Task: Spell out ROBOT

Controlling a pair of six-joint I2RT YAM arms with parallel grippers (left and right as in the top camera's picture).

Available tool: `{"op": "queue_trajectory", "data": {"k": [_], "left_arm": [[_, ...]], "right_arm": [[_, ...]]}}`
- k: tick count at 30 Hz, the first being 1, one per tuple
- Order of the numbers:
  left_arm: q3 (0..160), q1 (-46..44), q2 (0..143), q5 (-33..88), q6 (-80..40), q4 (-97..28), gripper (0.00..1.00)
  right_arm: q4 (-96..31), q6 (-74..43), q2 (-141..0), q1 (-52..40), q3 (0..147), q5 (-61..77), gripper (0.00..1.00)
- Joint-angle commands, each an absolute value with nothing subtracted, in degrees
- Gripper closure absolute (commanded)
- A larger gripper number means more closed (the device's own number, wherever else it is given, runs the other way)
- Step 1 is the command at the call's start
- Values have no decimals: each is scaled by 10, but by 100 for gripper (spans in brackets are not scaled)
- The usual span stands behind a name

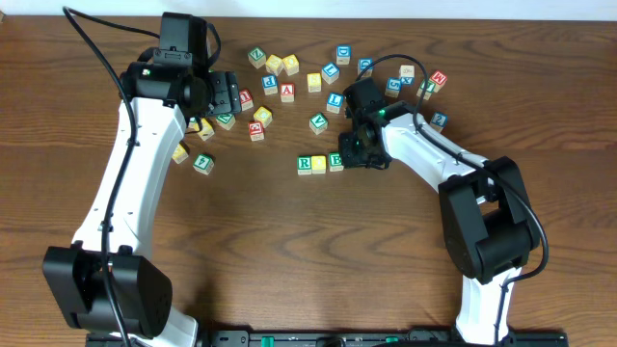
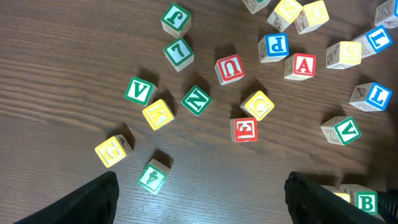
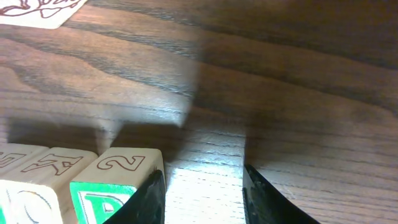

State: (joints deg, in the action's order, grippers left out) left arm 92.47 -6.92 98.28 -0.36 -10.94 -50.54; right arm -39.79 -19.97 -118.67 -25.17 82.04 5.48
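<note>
The dark wood-grain tabletop point(image 1: 289, 251) carries a short row near its middle: a green-framed R cube point(image 1: 305, 164), a yellow letter cube point(image 1: 319, 163) and a green-framed B cube point(image 1: 335, 161), side by side with a small gap before B. Farther back, loose letter cubes lie scattered, among them a red-framed A cube point(image 1: 287, 92), a red U cube point(image 2: 229, 68) and a green N cube point(image 2: 196, 99). A yellow G cube point(image 2: 112, 150) sits apart at the left.

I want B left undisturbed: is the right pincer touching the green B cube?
Cannot tell. In the right wrist view, one finger of the right pincer overlaps the edge of the green B cube, hiding any gap; overhead is no clearer.
</note>
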Motion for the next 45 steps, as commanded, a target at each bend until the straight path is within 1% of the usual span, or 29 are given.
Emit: {"op": "queue_trajectory", "data": {"k": [1, 45], "left_arm": [[919, -69, 989, -7, -116, -505, 16], [919, -69, 989, -7, -116, -505, 16]], "right_arm": [[-397, -181, -1192, -258, 820, 60, 64], [-405, -166, -1192, -266, 820, 77, 65]]}}
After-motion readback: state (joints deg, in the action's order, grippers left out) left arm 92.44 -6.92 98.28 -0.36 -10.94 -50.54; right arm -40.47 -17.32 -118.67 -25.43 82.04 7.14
